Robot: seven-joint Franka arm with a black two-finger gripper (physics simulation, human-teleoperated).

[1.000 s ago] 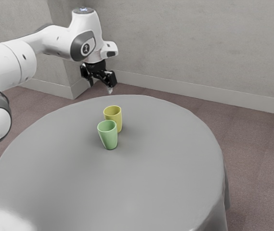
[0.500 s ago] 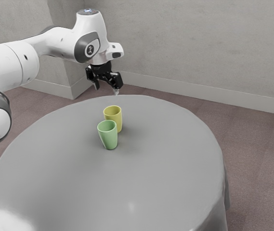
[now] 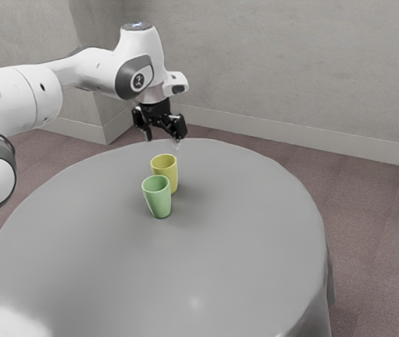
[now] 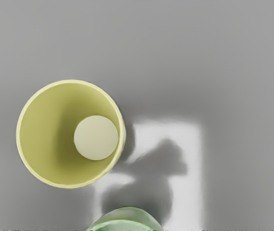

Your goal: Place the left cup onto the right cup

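Note:
Two cups stand upright and close together on the round grey table (image 3: pixel 241 239). The green cup (image 3: pixel 157 196) is nearer the front and slightly toward the exterior view's left; the yellow cup (image 3: pixel 165 172) is just behind it. My gripper (image 3: pixel 164 137) hangs open in the air above and a little behind the yellow cup, holding nothing. In the wrist view I look straight down into the yellow cup (image 4: pixel 71 133), with the rim of the green cup (image 4: pixel 124 219) beside it at the picture's edge.
The table's grey cloth (image 3: pixel 150 281) spreads wide around the cups. A grey wall with a white baseboard (image 3: pixel 290 133) runs behind the table, and brown carpet (image 3: pixel 374 232) lies around it.
My arm has swung toward the exterior view's right and come lower, bringing the open gripper from behind the table's rim to above the yellow cup. The cups have not moved.

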